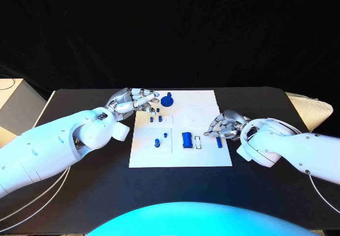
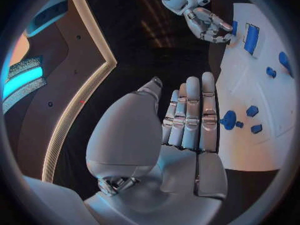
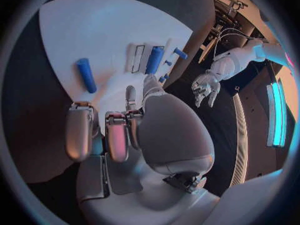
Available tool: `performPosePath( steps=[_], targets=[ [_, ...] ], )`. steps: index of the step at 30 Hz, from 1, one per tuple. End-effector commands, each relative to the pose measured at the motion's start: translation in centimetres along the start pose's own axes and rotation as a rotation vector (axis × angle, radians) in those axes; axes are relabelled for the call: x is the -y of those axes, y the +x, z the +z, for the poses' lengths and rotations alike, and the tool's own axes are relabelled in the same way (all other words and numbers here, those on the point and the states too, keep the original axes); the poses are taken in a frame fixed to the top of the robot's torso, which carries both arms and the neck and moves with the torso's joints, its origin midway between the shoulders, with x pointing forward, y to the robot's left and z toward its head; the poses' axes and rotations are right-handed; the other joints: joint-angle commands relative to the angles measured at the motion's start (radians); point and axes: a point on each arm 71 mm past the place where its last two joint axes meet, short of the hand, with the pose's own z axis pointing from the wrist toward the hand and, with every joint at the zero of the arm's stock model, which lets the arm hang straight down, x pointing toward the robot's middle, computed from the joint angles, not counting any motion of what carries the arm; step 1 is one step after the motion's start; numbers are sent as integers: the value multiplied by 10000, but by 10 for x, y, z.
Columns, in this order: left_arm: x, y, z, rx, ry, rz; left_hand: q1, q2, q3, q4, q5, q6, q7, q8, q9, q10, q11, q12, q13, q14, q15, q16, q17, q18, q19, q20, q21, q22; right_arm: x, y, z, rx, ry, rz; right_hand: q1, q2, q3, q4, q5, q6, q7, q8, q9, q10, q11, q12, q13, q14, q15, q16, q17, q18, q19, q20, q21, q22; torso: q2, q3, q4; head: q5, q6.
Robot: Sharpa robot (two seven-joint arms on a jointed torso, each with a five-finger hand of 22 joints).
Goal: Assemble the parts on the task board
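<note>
Head view: the white task board is seen in the middle of the black table, with the small blue parts spread over its left and central area. A round blue part with a short stem lies at the far left of the board, just beside the fingertips of the left hand. Nearer the robot, a longer blue block lies beside a white slotted fixture, and a slim blue bar lies just to their right, close under the right hand. Several small blue pegs are scattered over the left half.

The left hand is held at the board's far left edge; in the left wrist view its fingers are stretched out side by side and nothing is seen in them, so it is judged released. The right hand is held over the board's right side with its fingers curled downward; in the right wrist view no part is seen between its fingers, though whether a fingertip touches the board cannot be told.

The parts are judged to be light, stiff moulded pieces with smooth faces, so they are likely to slide or tip if pushed from one side. The slim bar would best be pinched across its narrow width near the middle. The round part would best be taken by its rim or stem.
</note>
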Motion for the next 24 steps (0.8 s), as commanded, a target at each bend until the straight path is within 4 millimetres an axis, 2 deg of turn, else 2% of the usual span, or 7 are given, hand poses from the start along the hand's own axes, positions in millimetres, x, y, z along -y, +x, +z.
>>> performPosePath(
  steps=[1, 9, 14, 18, 24],
  targets=[
    [0, 1, 0, -118, 76, -46, 50, 32, -70, 17, 26, 63, 6, 31, -13, -47, 1, 43, 14, -106, -9, 46, 3, 86, -99, 23, 49, 17, 3, -9, -3, 257, -564, 109, 150, 20, 82, -15, -66, 37, 88, -172, -148, 412, 67, 21, 1713, 960, 68, 32, 2119, -84, 338, 80, -33, 2030, -37, -1, -47, -47, 0],
    [-1, 1, -1, -124, 50, -66, 50, 32, -70, 17, 26, 63, 6, 31, -13, -47, 1, 43, 14, -106, -9, 46, 3, 86, -99, 23, 49, 17, 26, -23, -10, 591, -91, -826, 117, -186, 81, 19, -84, 405, 43, -308, -348, 404, 33, -16, 1695, 957, 62, 28, 2112, -79, 326, 98, -27, 2029, -74, 8, -94, -60, 0],
    [-2, 2, 0, -136, 42, -78, 49, 36, -78, 18, 25, 63, 7, 30, -15, -51, 2, 49, 16, -126, -5, 35, -1, 86, -111, 26, 44, 19, 35, -20, -11, 662, 304, -1518, 38, -216, 102, 40, -10, 564, 4, -312, -394, 406, 5, -21, 1697, 961, 49, 36, 2129, -83, 332, 95, 9, 2036, -85, 14, -120, -79, 0],
    [-2, 2, 0, -151, 39, -88, 49, 36, -78, 18, 25, 63, 7, 30, -15, -51, 2, 49, 16, -126, -5, 35, -1, 86, -111, 26, 44, 19, 41, -16, -11, 833, 715, -1996, -136, -338, 85, 60, -1, 625, 2, -357, -455, 381, -2, -69, 1666, 957, 40, 28, 2114, -85, 333, 89, 22, 2038, -94, 26, -131, -81, 0],
    [-3, 2, -1, -151, 16, -87, 65, 45, -82, 11, 28, 64, 6, 29, -17, -57, 2, 57, 19, -145, -4, 25, -5, 86, -125, 29, 39, 22, 43, -10, -10, 1050, 1026, -2288, -312, -563, 143, 61, 244, 633, 19, -467, -565, 341, 9, -149, 1615, 950, 49, 13, 2086, -75, 315, 92, -32, 2024, -75, 25, -106, -101, 0]
  ],
)
